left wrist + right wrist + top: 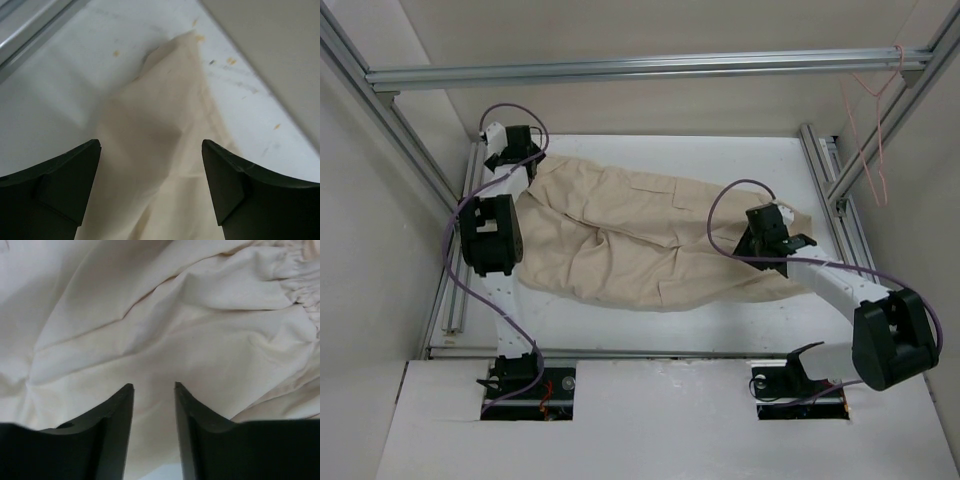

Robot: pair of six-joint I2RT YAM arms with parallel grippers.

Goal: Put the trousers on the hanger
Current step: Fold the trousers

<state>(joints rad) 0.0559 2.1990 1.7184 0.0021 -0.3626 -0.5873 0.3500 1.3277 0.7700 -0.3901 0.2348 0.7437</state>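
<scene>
The beige trousers [640,235] lie spread flat across the white table, waistband to the right and legs to the left. The pink wire hanger [870,120] hangs from the frame rail at the upper right, far from both arms. My left gripper [525,160] hovers over the far-left end of the trousers [160,115]. Its jaws [151,145] stand wide apart with nothing held. My right gripper [755,245] is down on the waist end. Its jaws [154,386] stand a narrow gap apart over wrinkled cloth [150,315], with the gathered waistband [305,295] to the upper right.
Aluminium frame rails run along the back [640,68] and down both sides [840,190]. Purple cables loop over each arm [720,215]. A pale wall [270,45] rises just beyond the trouser end in the left wrist view.
</scene>
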